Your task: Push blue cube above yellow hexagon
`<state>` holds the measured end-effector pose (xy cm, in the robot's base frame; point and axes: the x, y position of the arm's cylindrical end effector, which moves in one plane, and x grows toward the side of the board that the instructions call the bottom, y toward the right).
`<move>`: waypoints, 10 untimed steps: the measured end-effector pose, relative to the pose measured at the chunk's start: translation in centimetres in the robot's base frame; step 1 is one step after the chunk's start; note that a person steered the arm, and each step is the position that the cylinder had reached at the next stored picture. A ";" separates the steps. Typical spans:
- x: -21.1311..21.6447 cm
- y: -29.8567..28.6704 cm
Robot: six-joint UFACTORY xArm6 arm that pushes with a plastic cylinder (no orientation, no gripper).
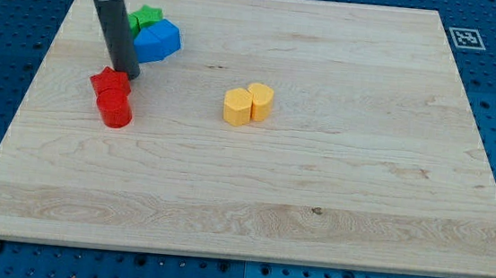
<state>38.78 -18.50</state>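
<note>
A blue block (158, 41) lies near the board's upper left; its exact shape is hard to make out. A yellow hexagon (237, 107) sits near the board's middle, touching a second yellow block (261, 101) on its right. My tip (129, 75) rests just below and left of the blue block, right beside a red star-shaped block (109, 82). The rod rises from the tip toward the view's top left. The blue block is well left of and above the yellow hexagon.
A green block (146, 18) touches the blue block's upper left and is partly hidden by the rod. A red cylinder (115, 108) sits just below the red star. A marker tag (464, 37) lies off the board's top right corner.
</note>
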 end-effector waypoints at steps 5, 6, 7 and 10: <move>-5.6 -0.6; -6.6 0.8; -7.6 3.0; -8.4 9.7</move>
<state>30.40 -8.80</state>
